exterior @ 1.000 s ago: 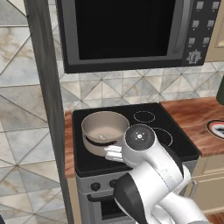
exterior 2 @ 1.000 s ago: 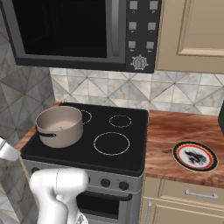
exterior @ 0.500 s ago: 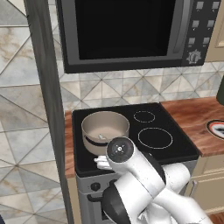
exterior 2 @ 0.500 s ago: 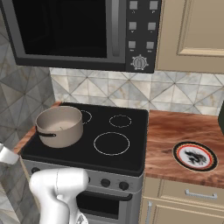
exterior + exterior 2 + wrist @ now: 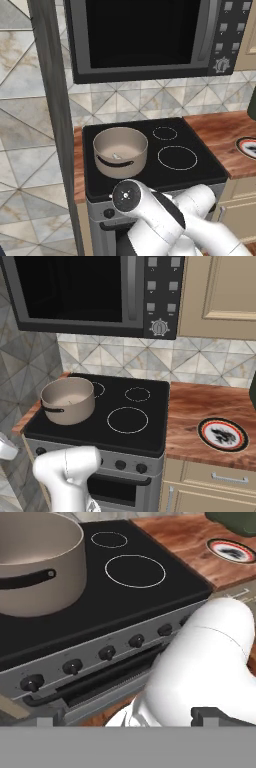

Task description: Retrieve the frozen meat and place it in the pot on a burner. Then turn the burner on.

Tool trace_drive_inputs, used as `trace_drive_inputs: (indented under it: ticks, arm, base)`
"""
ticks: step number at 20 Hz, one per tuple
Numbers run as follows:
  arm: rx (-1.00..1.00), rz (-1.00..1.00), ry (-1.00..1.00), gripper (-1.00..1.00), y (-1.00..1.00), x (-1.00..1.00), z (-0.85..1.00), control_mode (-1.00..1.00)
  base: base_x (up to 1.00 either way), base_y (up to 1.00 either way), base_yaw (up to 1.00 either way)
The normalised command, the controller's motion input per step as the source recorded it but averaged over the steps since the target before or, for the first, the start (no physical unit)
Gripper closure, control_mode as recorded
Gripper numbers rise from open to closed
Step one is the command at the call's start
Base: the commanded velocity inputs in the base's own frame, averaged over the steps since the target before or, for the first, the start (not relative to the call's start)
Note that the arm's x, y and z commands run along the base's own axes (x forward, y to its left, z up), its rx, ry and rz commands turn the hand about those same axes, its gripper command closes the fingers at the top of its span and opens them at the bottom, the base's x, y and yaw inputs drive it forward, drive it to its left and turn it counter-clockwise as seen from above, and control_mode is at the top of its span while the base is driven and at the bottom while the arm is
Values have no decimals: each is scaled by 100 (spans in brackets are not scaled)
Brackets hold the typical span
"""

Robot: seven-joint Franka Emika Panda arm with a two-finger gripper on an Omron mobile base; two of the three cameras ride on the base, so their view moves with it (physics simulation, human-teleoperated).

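A: One pot on the black stove top, centre-left of the left base view. Inside it, a small pale lump against the cream floor: the frozen meat, I judge. So the placing step looks done.

B: Agreed. The pot sits at the near left of the glass, which would be its burner; no outline to confirm. The large white ring and the small white ring lie apart from it, to the right in the right base view.

A: Gripper?

B: In the hand view one dark fingertip shows at the lower right, the other barely at the lower left. Whether the jaws are parted or closed, I cannot tell. Nothing seen between them.

A: The hand camera looks across the stove front. Row of knobs runs through the middle of that frame, under the pot's handle band.

B: Fits the remaining step: the arm is low, likely positioned for a knob. Which knob governs the pot's burner is not readable here.

A: Far right, a patterned plate on the wooden counter. Not involved.
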Motion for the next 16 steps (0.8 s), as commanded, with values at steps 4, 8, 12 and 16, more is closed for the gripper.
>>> trace_drive_inputs:
  ticks: [4,8,12,16]
  arm:
    - [8,5,-26,-100,-51,-49,-38,-100]
    - [2,18,-29,-100,-51,-51,-14,-100]
    - [1,29,-34,-100,-56,-48,-2,-100]
    - [0,43,-27,-100,-41,-20,0,-100]
  base:
    - [0,0,0]
    - [0,0,0]
    - [0,0,0]
    - [0,0,0]
